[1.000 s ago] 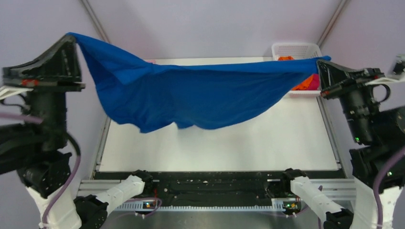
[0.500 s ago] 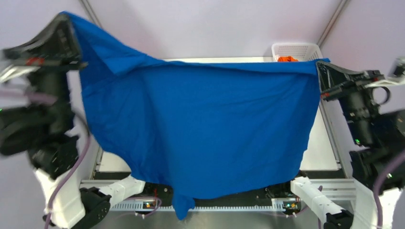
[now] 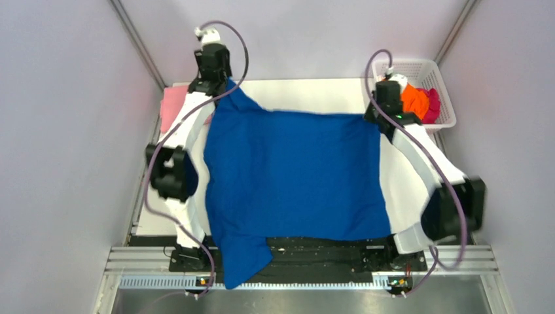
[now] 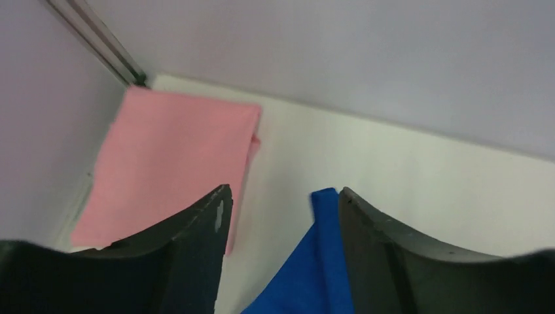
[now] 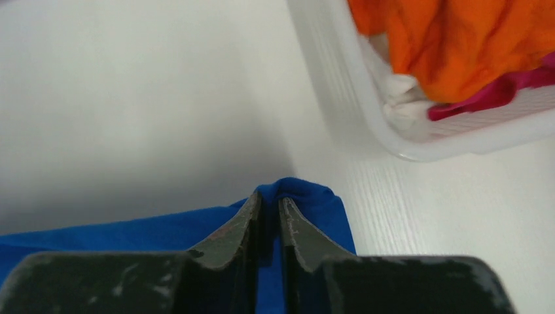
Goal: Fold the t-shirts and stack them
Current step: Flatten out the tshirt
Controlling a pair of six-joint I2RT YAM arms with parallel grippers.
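The royal blue t-shirt (image 3: 294, 173) lies spread flat over the table (image 3: 307, 97), and one sleeve hangs over the near edge. My left gripper (image 3: 221, 80) is at its far left corner, open; in the left wrist view the blue corner (image 4: 325, 248) rests against the right finger of that gripper (image 4: 281, 196). My right gripper (image 3: 383, 114) is at the far right corner. Its jaws (image 5: 269, 196) stand almost together with a fold of the blue t-shirt (image 5: 131, 229) between them. A folded pink t-shirt (image 3: 171, 108) (image 4: 170, 163) lies at the far left.
A white mesh basket (image 3: 440, 72) (image 5: 366, 124) stands at the far right corner, holding an orange t-shirt (image 3: 415, 99) (image 5: 451, 39) and a magenta one (image 3: 433, 108) (image 5: 497, 95). Both arms reach across the table's sides. Walls close in on three sides.
The blue t-shirt was held stretched in the air; both arms swung it forward and down onto the table. The left gripper has opened and let go of its corner.
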